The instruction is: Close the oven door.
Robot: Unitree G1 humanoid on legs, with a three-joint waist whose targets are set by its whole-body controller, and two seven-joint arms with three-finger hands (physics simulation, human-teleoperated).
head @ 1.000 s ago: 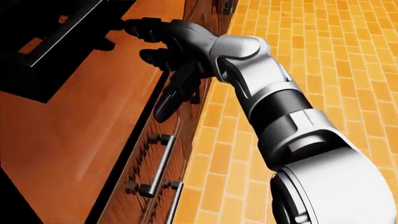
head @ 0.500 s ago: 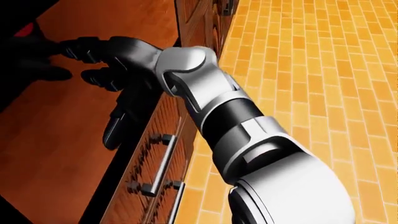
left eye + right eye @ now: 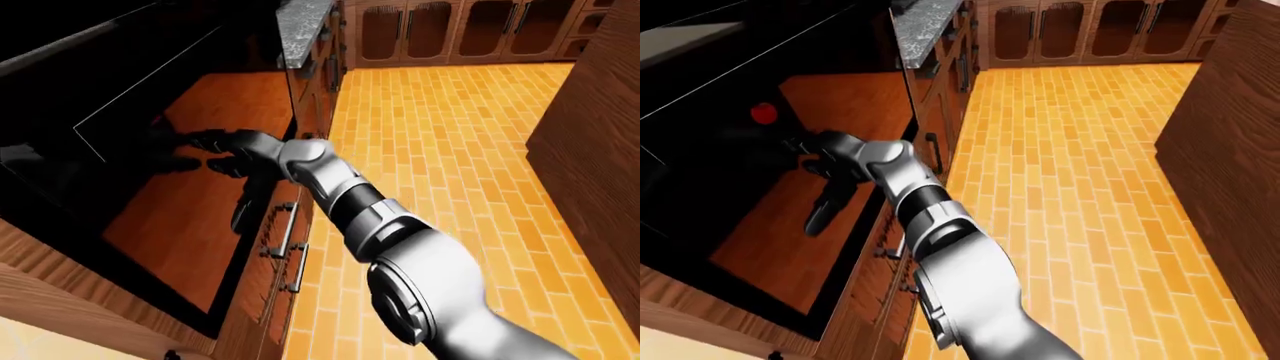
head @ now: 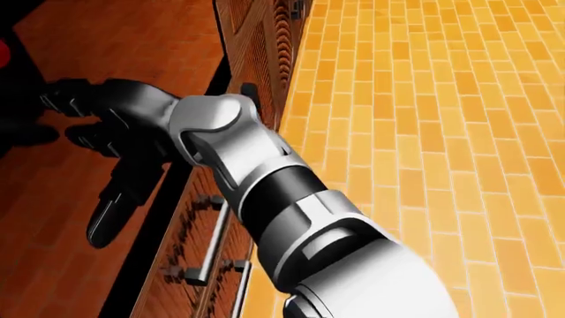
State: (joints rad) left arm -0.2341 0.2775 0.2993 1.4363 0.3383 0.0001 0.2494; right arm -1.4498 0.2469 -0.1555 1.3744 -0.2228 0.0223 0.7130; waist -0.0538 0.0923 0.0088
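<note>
Oven door is hanging open on the left side of the left-eye view, a glossy dark panel with a black edge, mirroring the orange brick floor. My right hand is reaching across onto it from the lower right, fingers spread and not wrapped around anything; two point toward the dark oven cavity at the left, one long one points down along the panel. Can't really tell if they're touching the glass or just over it. Right beside the door's right edge are wooden drawers with bar handles. Up top in the eye views there's a speckled grey countertop, and a small red dot shows in the dark oven area. My left hand isn't showing anywhere.
</note>
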